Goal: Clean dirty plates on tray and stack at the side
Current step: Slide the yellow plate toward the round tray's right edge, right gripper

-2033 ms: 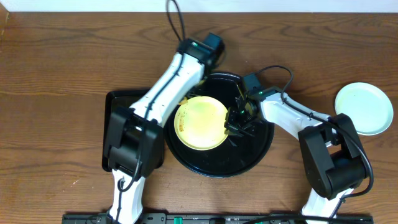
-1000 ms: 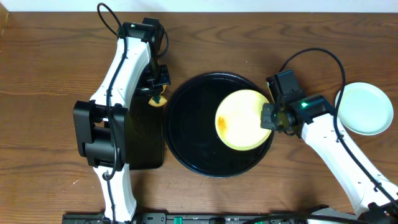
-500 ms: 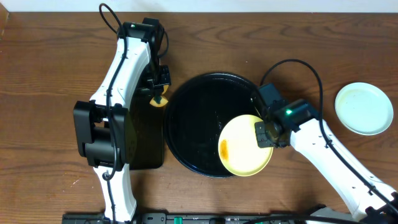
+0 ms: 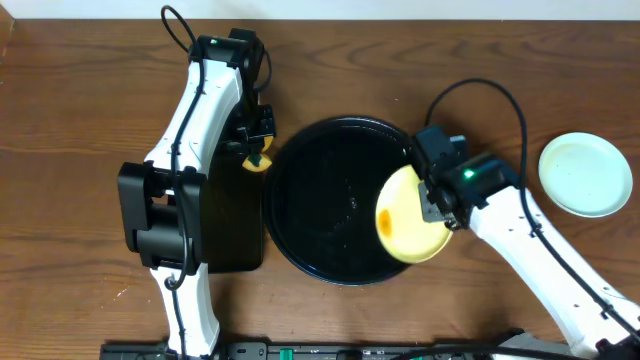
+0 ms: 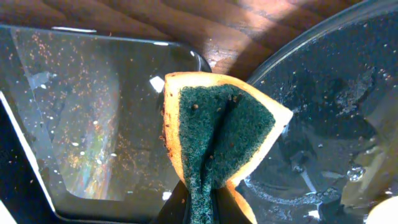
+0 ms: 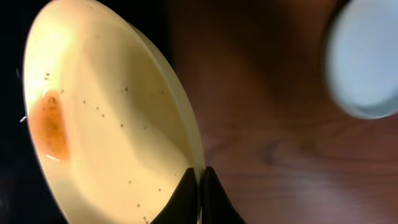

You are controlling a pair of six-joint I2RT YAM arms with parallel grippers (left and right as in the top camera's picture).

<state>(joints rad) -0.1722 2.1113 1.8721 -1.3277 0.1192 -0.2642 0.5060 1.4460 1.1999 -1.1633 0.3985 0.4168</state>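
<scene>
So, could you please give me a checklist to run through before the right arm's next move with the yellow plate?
1. Right end effector shut on the yellow plate at its rim: ok.
2. Plate face wiped clean: not ok, an orange smear shows.
3. Left end effector pinching the sponge, ready to wipe: ok.
4. Mint plate at the side, nothing on top: ok.
5. Yellow plate's underside clean: cannot tell.

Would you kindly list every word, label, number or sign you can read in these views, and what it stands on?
None: the yellow plate, sponge, round tray, rectangular tray and pale plate show no lettering.
</scene>
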